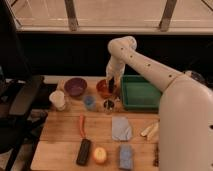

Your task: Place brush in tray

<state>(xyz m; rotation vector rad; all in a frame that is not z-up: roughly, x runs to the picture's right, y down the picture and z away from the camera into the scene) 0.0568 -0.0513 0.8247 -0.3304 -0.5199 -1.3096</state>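
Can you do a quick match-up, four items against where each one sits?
Items:
1. gripper
2. tray
3. purple bowl
4. black block

Places:
A. front edge of the table, left of the yellow fruit
B. over the red bowl, just left of the tray
C. back right of the table
D. back left, behind the white cup

Pairs: 1-B, 2-C, 3-D, 4-A

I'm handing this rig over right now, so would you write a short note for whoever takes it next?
Gripper: hanging above the red bowl, just left of the tray, with a slender dark thing at its tip, seemingly the brush.
Tray: green, at the table's back right, with nothing visible in it.
Done: brush apparently lifted.
Left: carry it right over the tray rim and let go.
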